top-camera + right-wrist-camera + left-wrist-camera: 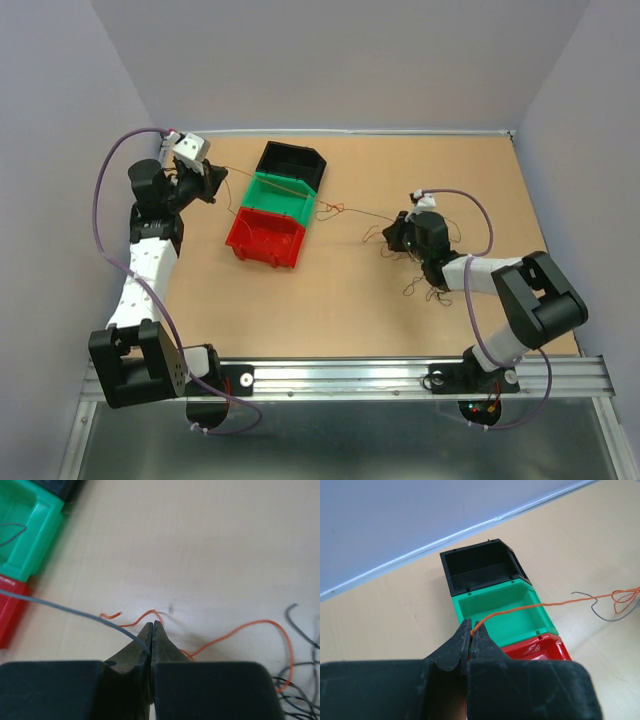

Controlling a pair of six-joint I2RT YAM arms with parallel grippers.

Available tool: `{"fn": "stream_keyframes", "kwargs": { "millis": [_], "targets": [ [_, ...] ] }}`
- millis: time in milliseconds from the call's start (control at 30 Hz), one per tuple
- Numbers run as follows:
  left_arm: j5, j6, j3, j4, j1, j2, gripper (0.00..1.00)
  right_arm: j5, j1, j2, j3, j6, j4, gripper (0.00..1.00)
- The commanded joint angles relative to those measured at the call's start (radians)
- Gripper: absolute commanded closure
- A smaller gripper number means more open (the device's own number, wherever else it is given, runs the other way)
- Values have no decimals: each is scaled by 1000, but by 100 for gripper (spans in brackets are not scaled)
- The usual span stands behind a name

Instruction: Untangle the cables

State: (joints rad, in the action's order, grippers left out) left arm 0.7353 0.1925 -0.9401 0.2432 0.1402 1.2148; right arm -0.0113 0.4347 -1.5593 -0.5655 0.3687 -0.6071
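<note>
Desk (350, 310): tan board, closed in by walls on the left, far and right sides, with a metal rail (340, 378) along the near edge. The widest open stretch lies between the bins and that rail. The far right quarter is open too.

Left arm (150, 255): folded up into the far left corner, close to both walls, with little room behind it.

Right arm (500, 290): reaches in from the near right, its wrist low over the desk right of centre.

Bins: black bin (290, 160), green bin (283, 195) and red bin (265, 238) touch in a slanting row left of centre, between my two wrists.

Cables: a loose clump of dark strands (425, 290) lies on the desk just beside my right wrist. An orange cable (520, 611) runs almost straight from my left jaws across the green bin to a small tangle of loops (333, 209) just right of the bins. A grey cable (75, 612) comes in from the bin side to my right jaws. More orange curls (240, 630) lie on the desk under them. All strands are hair-thin and kinked.

Left jaws: fully closed, pinching the orange cable at the tips.

Right jaws: fully closed, the grey cable caught at the tips
</note>
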Motion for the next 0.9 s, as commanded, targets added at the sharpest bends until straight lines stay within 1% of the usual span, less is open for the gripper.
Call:
{"fn": "stream_keyframes", "kwargs": {
  "millis": [0, 67, 100, 233, 300, 400, 467, 567, 700, 800, 867],
  "targets": [
    [-51, -34, 1, 74, 27, 11, 100, -131, -95, 73, 52, 148, -22, 99],
    [-47, -50, -5, 74, 47, 28, 100, -142, -145, 119, 87, 200, -23, 99],
    [-45, -56, -6, 77, 52, 32, 100, -154, -192, 131, 101, 257, -25, 99],
    [-43, -88, -3, 97, 91, 48, 100, -251, -292, 215, 183, 396, -26, 99],
    [-33, -97, -2, 107, 105, 51, 100, -297, -329, 277, 231, 441, -26, 100],
    [-16, -96, 0, 105, 107, 54, 100, -335, -343, 344, 271, 473, -26, 100],
    [-42, -96, -6, 97, 107, 60, 100, -357, -359, 373, 289, 499, -26, 99],
    [-68, -106, -11, 94, 124, 65, 100, -369, -427, 433, 343, 568, -28, 100],
    [-76, -120, -11, 99, 142, 68, 100, -384, -474, 510, 394, 631, -25, 100],
    [-103, -133, -14, 97, 154, 77, 100, -391, -504, 561, 426, 659, -23, 99],
    [-68, -122, -16, 97, 157, 80, 100, -348, -505, 582, 412, 622, -22, 99]
  ]
}}
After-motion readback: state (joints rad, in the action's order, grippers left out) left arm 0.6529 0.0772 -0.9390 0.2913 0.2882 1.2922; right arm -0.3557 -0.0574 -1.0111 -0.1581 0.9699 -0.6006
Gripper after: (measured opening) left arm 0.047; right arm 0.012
